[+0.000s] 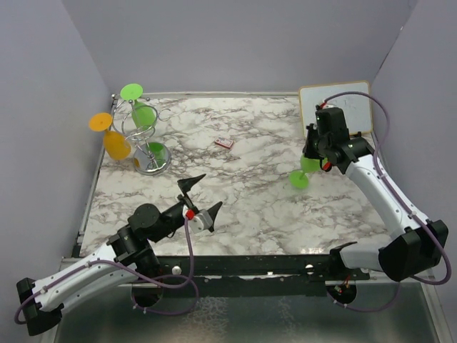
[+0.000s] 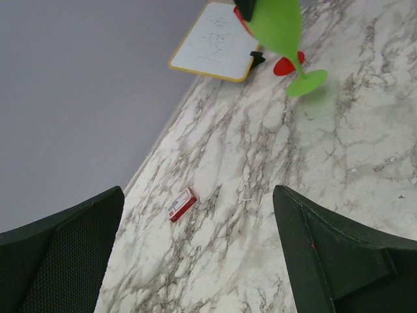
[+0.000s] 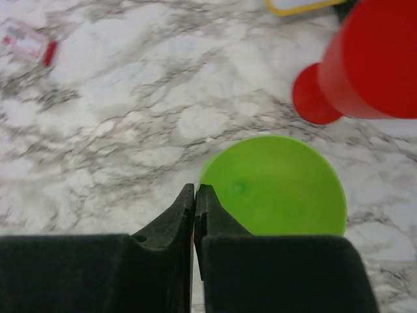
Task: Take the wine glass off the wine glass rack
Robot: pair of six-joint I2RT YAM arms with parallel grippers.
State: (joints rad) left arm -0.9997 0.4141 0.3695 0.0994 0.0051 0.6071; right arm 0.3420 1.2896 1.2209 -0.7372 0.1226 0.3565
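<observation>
On the glossy, grey-veined marble table (image 1: 250, 193) between matte grey walls (image 1: 235, 43), the left gripper (image 1: 212, 191) fingers are spread and the right gripper (image 3: 195, 189) fingers pinch the round-footed green wine glass (image 2: 277, 29).

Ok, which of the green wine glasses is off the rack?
The green wine glass held by the right end effector, by the white board; the other green glass hangs on the wine glass rack.

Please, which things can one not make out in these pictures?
- Print on the small red box: too small in every view.
- Red glass: cut off by the edge of the right wrist view; the right arm covers it from the top.
- Where the right tool touches the green glass: the tool itself covers it.
</observation>
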